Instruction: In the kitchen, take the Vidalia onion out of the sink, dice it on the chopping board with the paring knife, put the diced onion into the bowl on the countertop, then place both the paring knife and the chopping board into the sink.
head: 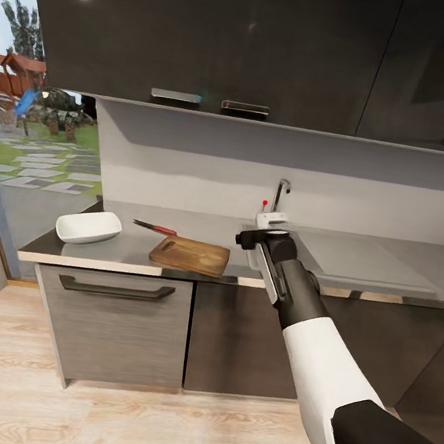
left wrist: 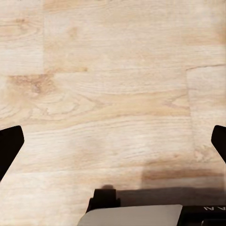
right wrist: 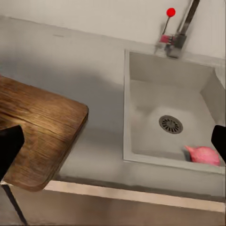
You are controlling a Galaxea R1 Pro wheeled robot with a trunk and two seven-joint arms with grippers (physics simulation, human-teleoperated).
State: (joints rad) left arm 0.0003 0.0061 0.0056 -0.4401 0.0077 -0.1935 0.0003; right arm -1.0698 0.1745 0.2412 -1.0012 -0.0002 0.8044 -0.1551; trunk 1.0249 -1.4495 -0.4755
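One pink onion (right wrist: 203, 155) lies in the sink (right wrist: 141, 84) at the right wrist view's lower right, right gripper (right wrist: 113, 146) spread wide above it, left gripper (left wrist: 113, 143) released over the wooden floor (left wrist: 113, 70), board (head: 189, 254) at the frame's left edge.

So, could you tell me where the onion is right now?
The right wrist view shows the pink onion lying on the floor of the sink, near its front wall and close to the drain.

bowl (head: 88, 227): 1 | chopping board (head: 189, 255): 1 | paring knife (head: 154, 227): 1 | sink (right wrist: 141, 113): 1 | onion (right wrist: 204, 155): 1
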